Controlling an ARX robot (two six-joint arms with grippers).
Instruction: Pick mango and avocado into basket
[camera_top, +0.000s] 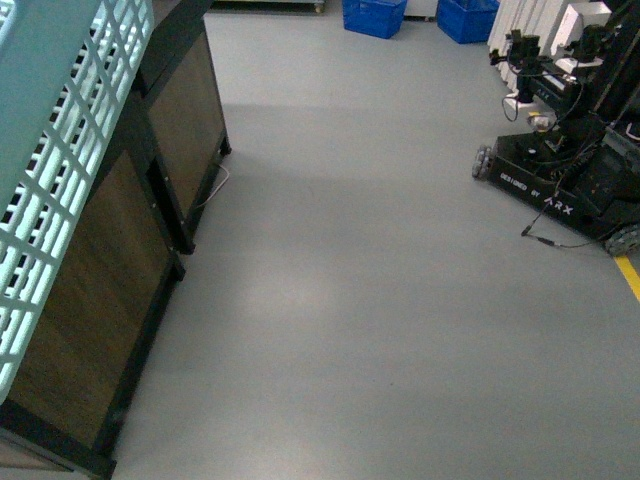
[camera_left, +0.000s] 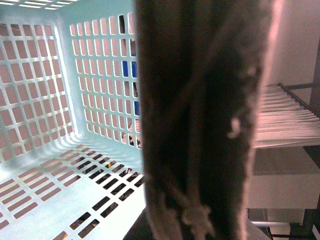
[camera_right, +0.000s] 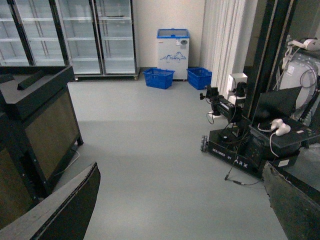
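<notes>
Soft, even overhead light leaves a pale sheen on the grey floor (camera_top: 350, 300) and a faint shadow band beside the wooden cabinets (camera_top: 100, 300). The basket (camera_top: 60, 150) wall glows, nearly washed out, in the front view. Close to the left wrist camera the brown handle (camera_left: 200, 120) is badly blurred, pink-fringed. The glass-door fridges (camera_right: 70, 35) shine brightly

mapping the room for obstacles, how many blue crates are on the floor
2. One blue crate sits in front of the white freezer; the second crate is beside it, nearer the curtain. More may be hidden behind the dark stands.
</notes>
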